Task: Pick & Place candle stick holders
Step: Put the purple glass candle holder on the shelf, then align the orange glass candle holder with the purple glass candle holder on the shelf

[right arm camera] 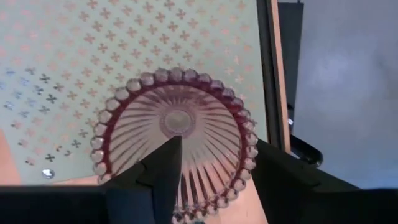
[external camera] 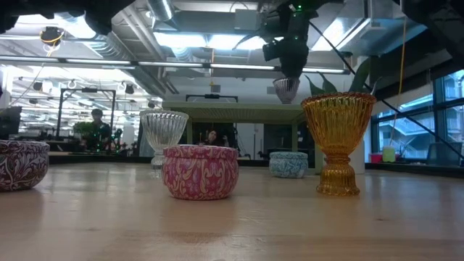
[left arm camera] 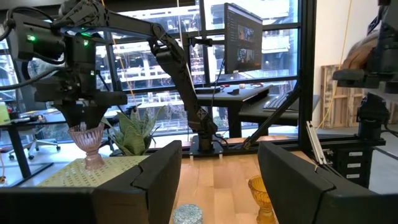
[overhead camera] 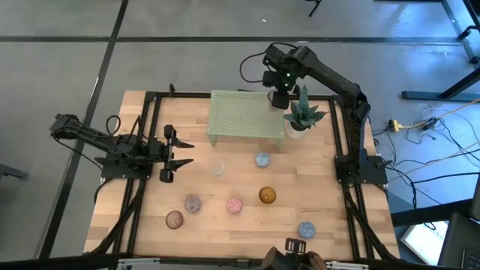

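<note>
A pink ribbed glass candle stick holder [right arm camera: 177, 121] stands upright by its foot [left arm camera: 94, 163] on the pale green perforated stand [overhead camera: 246, 116], near the stand's right end. My right gripper [right arm camera: 217, 149] hangs just above it, pointing down and open. One finger is over the cup's hollow and the other is outside the rim. Several more holders stand on the wooden table: clear [overhead camera: 218, 167], blue [overhead camera: 262, 159], amber [overhead camera: 267, 196], pink [overhead camera: 235, 205] and mauve [overhead camera: 193, 203]. My left gripper [overhead camera: 166, 154] waits open at the table's left side, level, with nothing between its fingers. My right gripper stands astride the near part of the pink holder's beaded rim [right arm camera: 247, 146] from above, with a wide gap between the fingers. I cannot tell whether either finger touches the glass. The holder stands upright on the stand on its own foot.
A spiky green potted plant [overhead camera: 302, 116] stands right beside the stand's right end, close to my right gripper. A brownish holder [overhead camera: 175, 219] and a second blue one [overhead camera: 306, 229] sit near the table's front edge. Black frame rails [overhead camera: 343, 135] run along the table's sides.
</note>
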Available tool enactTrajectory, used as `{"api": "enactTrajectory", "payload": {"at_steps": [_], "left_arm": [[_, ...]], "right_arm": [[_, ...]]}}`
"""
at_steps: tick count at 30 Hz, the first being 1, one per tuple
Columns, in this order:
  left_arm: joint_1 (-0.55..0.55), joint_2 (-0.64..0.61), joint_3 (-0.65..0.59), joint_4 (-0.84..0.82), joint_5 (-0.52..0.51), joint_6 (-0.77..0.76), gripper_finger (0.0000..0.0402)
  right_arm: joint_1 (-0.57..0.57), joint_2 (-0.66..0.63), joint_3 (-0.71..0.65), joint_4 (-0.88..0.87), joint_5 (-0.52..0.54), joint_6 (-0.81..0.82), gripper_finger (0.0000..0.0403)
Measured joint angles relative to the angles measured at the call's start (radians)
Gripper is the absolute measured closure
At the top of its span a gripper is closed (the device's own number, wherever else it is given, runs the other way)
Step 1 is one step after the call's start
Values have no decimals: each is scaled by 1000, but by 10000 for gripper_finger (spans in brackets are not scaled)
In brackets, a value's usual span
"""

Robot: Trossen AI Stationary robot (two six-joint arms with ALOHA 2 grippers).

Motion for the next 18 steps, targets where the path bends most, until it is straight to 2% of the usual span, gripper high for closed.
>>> {"api": "enactTrajectory", "payload": {"at_steps": [5, 16, 18], "left_arm": [[0, 0, 0, 0, 0, 0, 192], [0, 0, 0, 0, 0, 0, 192], [0, 0, 0, 0, 0, 0, 192]], "right_arm": [[9, -2, 41, -29, 32, 0, 214], [42, -2, 234, -67, 21, 28, 214], [60, -26, 223, -49, 20, 46, 214]]}}
